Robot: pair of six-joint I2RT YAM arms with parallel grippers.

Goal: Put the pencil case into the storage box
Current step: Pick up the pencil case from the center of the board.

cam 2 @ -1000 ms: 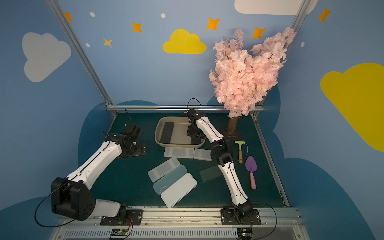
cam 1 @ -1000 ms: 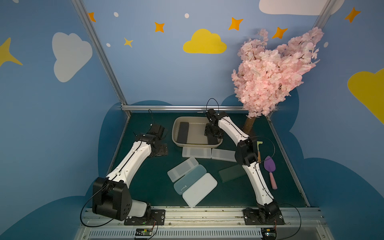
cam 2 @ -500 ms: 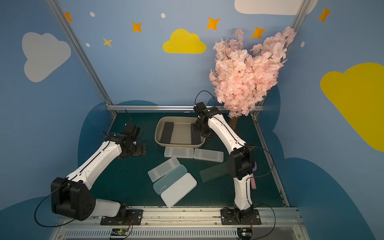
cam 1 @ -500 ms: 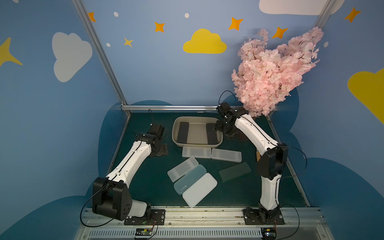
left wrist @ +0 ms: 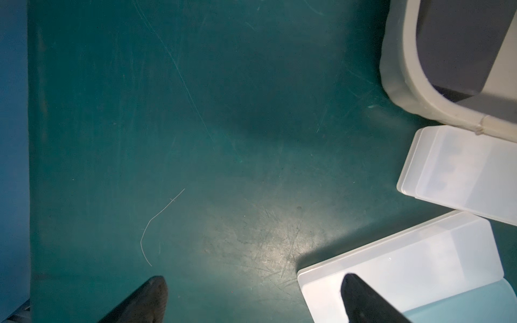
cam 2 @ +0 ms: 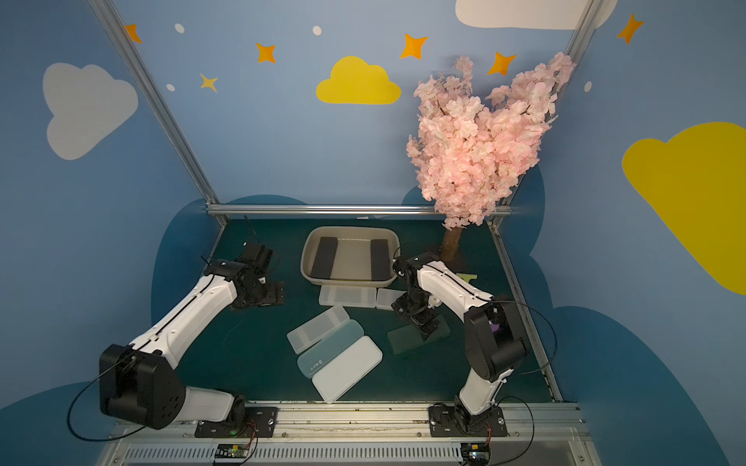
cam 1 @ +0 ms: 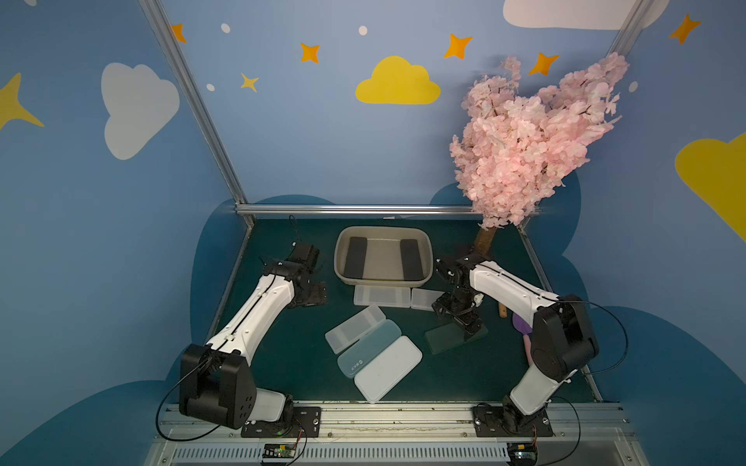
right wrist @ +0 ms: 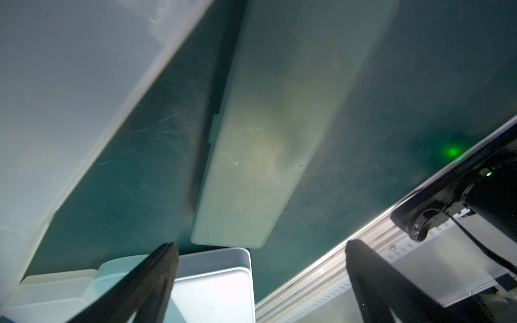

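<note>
The right claw (cam 1: 468, 327) hangs with its fingers spread wide and empty above the left part of the dark green pencil case (cam 1: 442, 342). This case lies flat on the desk (cam 1: 298, 363), to the right of the centre and well nearer than the storage box (cam 1: 382, 230). The left claw (cam 1: 317, 294) is also spread and holds nothing. It is over bare desk, to the left of the box.

I judge the case to be light, thin and stiff, a shell of smooth frosted plastic. It may therefore slide or turn when one finger touches it first. Because it is so flat, the fingers should go down close to the desk and close across its short width, on the two long edges. Taking it near the middle of its length should keep it from tipping. The lid could perhaps pop open, so a gentle squeeze seems wiser.

Inside the box there is a black case (cam 1: 355, 257) at the left end and a second black case (cam 1: 411, 258) at the right end, with free floor between them. Two clear cases (cam 1: 381, 295) lie end to end just in front of the box. A clear case (cam 1: 354, 329), a pale blue case (cam 1: 369, 347) and a white case (cam 1: 387, 368) lie side by side in the middle of the desk.

The desk has a dark green mat with many fine scratches. Blue walls (cam 1: 282, 133) with painted clouds and stars close the room. A pink blossom tree (cam 1: 529, 149) stands at the far right corner.
</note>
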